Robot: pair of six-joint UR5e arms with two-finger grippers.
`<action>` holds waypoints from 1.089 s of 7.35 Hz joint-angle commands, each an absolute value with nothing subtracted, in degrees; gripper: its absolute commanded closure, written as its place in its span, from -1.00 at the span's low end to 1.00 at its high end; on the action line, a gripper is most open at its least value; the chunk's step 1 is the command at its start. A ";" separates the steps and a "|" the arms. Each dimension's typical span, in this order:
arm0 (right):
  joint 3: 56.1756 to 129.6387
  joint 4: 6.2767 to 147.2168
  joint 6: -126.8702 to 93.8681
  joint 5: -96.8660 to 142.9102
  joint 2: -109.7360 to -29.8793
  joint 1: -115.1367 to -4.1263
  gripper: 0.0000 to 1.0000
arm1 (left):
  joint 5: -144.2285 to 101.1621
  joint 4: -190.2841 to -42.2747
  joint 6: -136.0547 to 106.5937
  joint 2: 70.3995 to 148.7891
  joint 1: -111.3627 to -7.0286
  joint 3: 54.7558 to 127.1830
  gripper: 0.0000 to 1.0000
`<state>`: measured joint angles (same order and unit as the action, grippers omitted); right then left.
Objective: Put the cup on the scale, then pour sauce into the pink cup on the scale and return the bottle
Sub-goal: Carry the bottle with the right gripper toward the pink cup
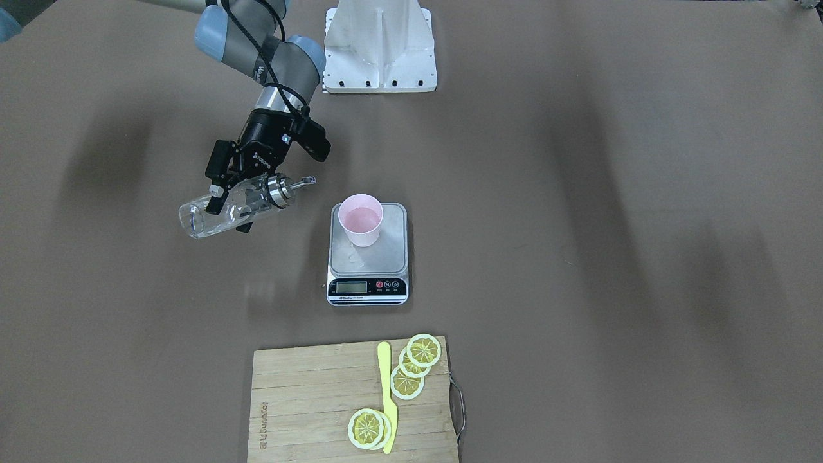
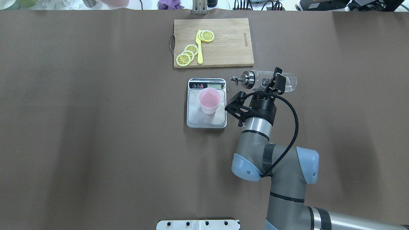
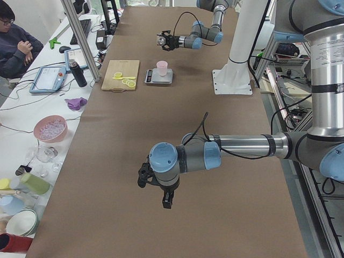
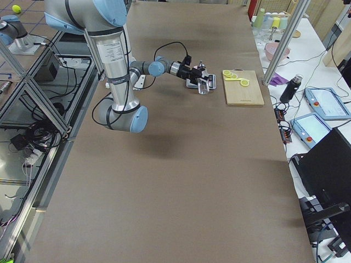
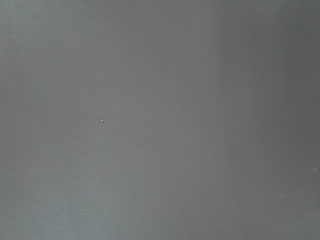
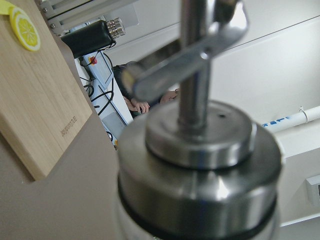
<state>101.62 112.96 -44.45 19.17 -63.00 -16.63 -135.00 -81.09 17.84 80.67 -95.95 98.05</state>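
The pale pink cup [image 1: 361, 220] stands upright on the steel scale [image 1: 386, 257], towards the platform's side away from the display; it also shows in the overhead view [image 2: 209, 100] on the scale [image 2: 195, 116]. My right gripper [image 1: 228, 193] is shut on the clear glass bottle [image 1: 196, 222], which lies nearly level in the air beside the scale. The metal pourer cap [image 1: 278, 191] and spout point towards the cup, short of its rim. The cap fills the right wrist view [image 6: 200, 165]. My left gripper [image 3: 153, 185] hangs far from the scale, and I cannot tell whether it is open or shut.
A wooden cutting board [image 1: 308, 399] with lemon slices [image 1: 421, 350] and a yellow plastic knife [image 1: 386, 392] lies beyond the scale's display side. The white robot base [image 1: 379, 51] stands behind the scale. A few clear drops lie on the scale platform [image 1: 353, 257].
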 commanded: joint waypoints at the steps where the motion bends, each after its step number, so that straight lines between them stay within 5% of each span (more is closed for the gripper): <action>1: 97.67 114.17 -44.38 16.35 -60.75 -16.79 1.00 | -135.00 -80.95 17.84 80.60 -96.24 97.39 -0.96; 8: 92.02 119.26 -44.21 8.80 -57.13 -19.15 1.00 | -135.00 -80.95 17.84 80.60 -96.50 94.92 -0.96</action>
